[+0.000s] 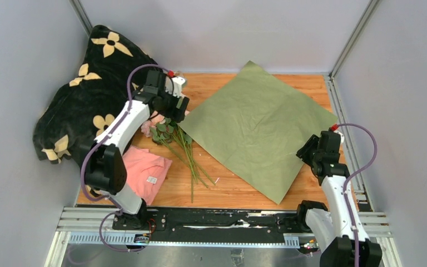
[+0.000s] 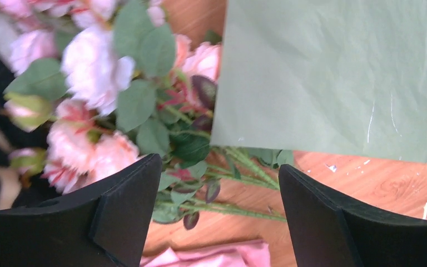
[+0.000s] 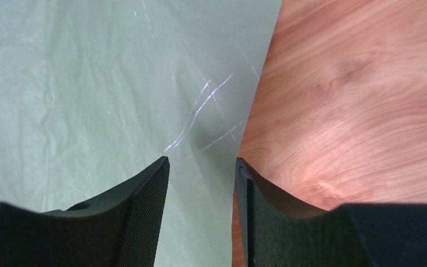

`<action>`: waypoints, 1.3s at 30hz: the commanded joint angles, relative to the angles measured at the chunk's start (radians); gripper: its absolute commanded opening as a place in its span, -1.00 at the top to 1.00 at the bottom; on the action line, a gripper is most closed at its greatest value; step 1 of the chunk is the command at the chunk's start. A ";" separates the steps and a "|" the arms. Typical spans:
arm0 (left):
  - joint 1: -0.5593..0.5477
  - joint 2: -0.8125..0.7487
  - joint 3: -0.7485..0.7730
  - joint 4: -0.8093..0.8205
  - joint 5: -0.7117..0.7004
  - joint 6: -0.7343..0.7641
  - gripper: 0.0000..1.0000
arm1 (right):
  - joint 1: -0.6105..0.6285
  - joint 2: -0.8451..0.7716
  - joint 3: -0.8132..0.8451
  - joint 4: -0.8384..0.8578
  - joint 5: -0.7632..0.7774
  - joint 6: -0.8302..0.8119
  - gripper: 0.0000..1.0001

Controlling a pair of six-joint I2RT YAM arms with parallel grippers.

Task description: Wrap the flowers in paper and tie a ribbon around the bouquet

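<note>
The paper [image 1: 258,125] lies flat at centre frame, green side up, seemingly ready for the flowers [image 1: 172,139] at its left corner. The left gripper [image 2: 219,172] and right gripper [image 3: 202,164] hover, fingers spread, empty.

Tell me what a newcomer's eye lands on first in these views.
The big olive-green paper dominates, spread as a diamond over the middle and right of the wooden table. Just left of it lie the flowers, pink roses on long green stems, with the left pincer open above them. A black blanket with cream flower prints is heaped in the far left corner.
</note>
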 commanded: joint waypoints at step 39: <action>0.028 -0.057 -0.377 0.399 -0.170 -0.512 0.00 | 0.186 0.566 0.043 0.217 -0.009 -0.048 0.80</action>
